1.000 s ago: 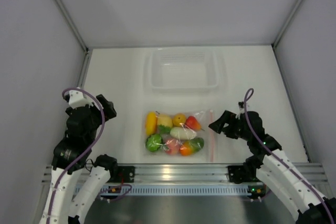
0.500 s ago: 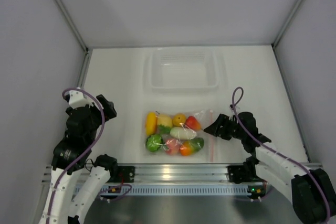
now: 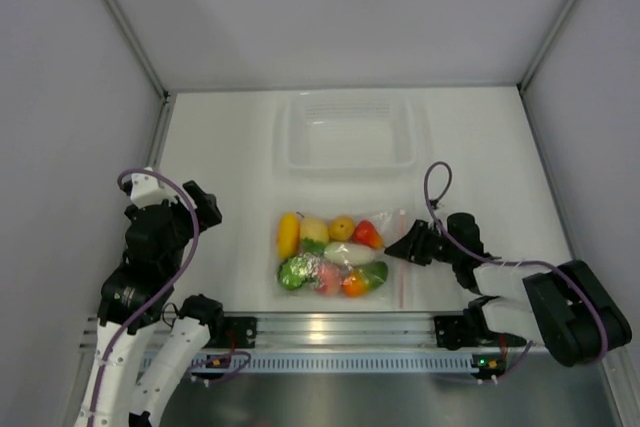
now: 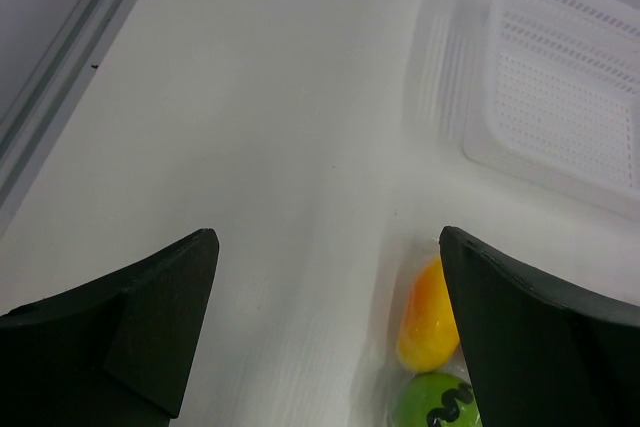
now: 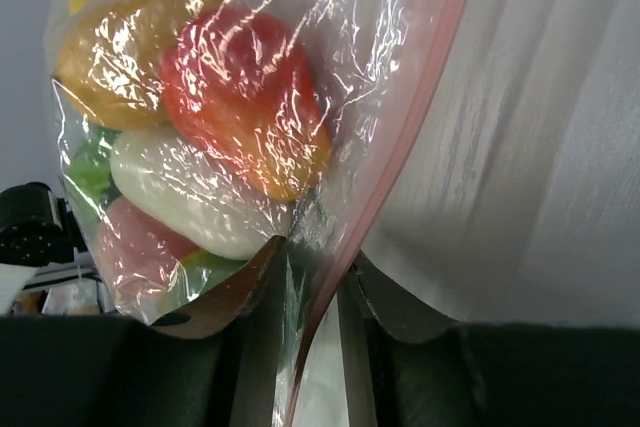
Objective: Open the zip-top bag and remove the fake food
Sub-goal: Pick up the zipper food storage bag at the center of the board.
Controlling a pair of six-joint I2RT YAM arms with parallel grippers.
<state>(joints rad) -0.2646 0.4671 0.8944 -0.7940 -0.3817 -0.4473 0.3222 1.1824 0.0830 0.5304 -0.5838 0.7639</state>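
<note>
The zip-top bag lies flat on the table near the front, its pink-red zip strip along the right edge. Inside it the fake food shows yellow, orange, red, white and green pieces. My right gripper is low at that right edge. In the right wrist view its jaws pinch the clear plastic and the zip strip, with red fake food and a white piece just beyond. My left gripper hovers open left of the bag; its view shows a yellow-orange piece and a green one.
A rigid clear tub stands behind the bag at the back centre, seen also in the left wrist view. Grey walls close in the table on the left, right and back. A metal rail runs along the front edge.
My right arm has dropped and slid left to the bag's zip edge, and its jaws have narrowed onto the plastic. The bag's contents shifted slightly. The left arm has not moved.
</note>
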